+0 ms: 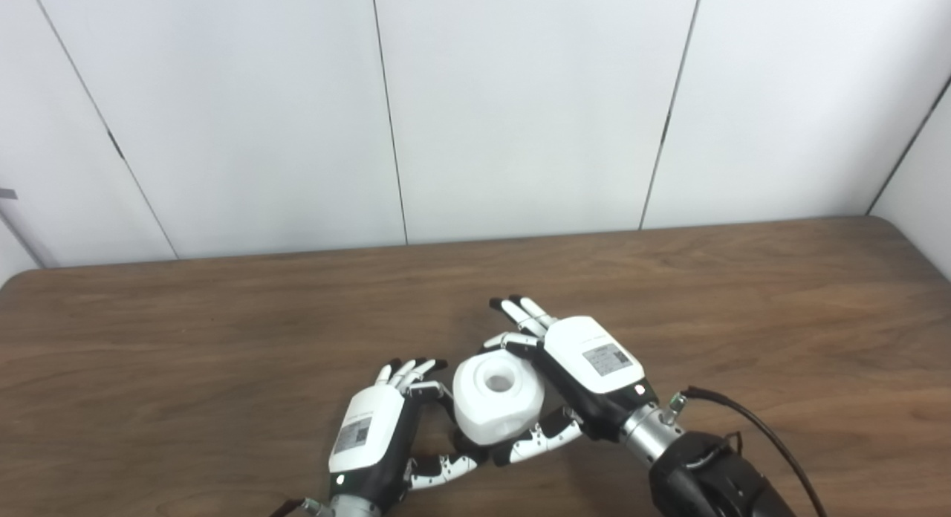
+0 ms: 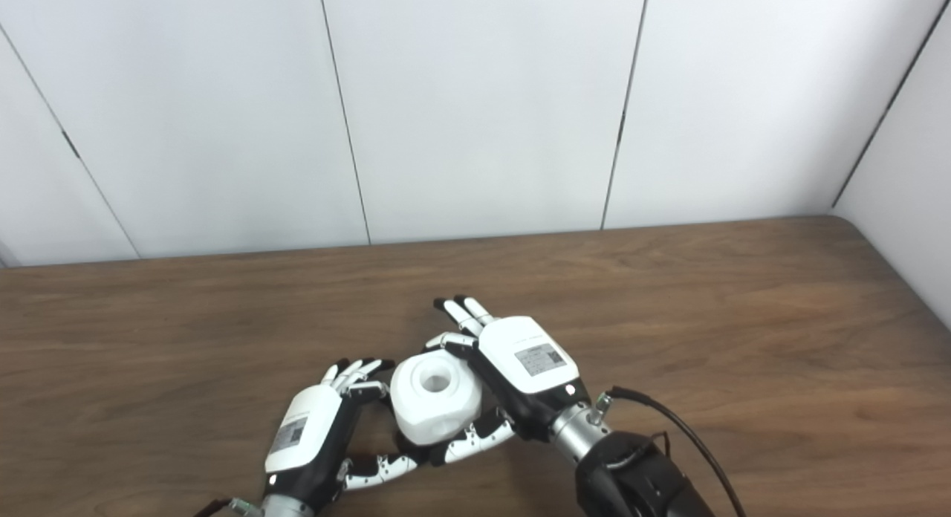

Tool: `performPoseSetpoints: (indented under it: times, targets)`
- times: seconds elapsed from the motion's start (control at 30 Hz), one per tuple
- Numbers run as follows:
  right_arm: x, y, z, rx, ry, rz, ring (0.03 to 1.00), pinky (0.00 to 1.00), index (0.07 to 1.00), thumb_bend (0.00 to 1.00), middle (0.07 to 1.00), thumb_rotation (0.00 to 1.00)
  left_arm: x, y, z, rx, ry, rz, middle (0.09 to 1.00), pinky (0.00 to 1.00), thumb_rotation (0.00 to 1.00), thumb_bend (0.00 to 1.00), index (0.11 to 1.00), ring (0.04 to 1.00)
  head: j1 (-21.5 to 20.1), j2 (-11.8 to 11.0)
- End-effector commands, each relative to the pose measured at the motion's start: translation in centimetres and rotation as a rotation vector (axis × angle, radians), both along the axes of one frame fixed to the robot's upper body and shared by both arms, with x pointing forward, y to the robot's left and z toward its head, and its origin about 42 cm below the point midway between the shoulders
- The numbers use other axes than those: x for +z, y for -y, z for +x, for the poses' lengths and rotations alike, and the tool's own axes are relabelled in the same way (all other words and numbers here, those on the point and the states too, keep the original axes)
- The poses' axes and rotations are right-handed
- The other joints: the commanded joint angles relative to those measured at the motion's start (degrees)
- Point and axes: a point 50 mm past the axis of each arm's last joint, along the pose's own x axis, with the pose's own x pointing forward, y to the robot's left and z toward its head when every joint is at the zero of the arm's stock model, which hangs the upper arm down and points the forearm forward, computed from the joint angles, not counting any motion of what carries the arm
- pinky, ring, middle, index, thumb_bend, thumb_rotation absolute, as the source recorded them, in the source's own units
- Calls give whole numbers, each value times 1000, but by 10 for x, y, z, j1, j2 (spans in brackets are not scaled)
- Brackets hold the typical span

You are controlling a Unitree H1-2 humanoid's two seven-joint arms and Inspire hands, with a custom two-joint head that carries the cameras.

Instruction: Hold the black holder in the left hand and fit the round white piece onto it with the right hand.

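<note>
Round white piece [image 2: 436,398] between left robot hand [image 2: 312,435] and right robot hand [image 2: 524,368], wooden table [image 2: 743,353]

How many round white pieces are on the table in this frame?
1. The round white piece sits near the table's front edge, between the left hand and right hand.

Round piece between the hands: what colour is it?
White all over, the round piece, clearest in the left eye view.
</note>
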Motion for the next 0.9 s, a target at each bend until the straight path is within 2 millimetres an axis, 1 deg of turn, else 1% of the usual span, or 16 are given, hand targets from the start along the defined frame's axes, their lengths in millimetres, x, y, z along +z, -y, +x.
performPoseSetpoints:
  times: [0.0, 0.37, 0.57, 0.7, 0.87]
  targets:
    - [5, -6, -2, 34, -3, -3, 984, 844, 756, 889, 979, 446, 10, 10, 5, -23, 58, -22, 877, 1000, 48, 515, 481, 923, 1, 0]
    - [7, -6, -2, 32, -33, -9, 1000, 910, 844, 996, 1000, 481, 11, 10, 5, -18, 57, -23, 877, 1000, 49, 515, 481, 925, 1, 1]
    - [7, -6, -1, 34, -44, -2, 1000, 914, 870, 1000, 1000, 471, 11, 10, 5, -19, 54, -24, 877, 1000, 49, 515, 481, 926, 0, -1]
    - [8, -6, -1, 31, -57, 1, 1000, 928, 909, 1000, 1000, 471, 10, 10, 6, -19, 53, -22, 879, 1000, 49, 515, 481, 928, -1, -2]
    - [9, -6, 0, 32, -69, -4, 1000, 905, 964, 1000, 1000, 486, 11, 9, 6, -15, 54, -20, 877, 1000, 48, 515, 481, 924, -3, -3]
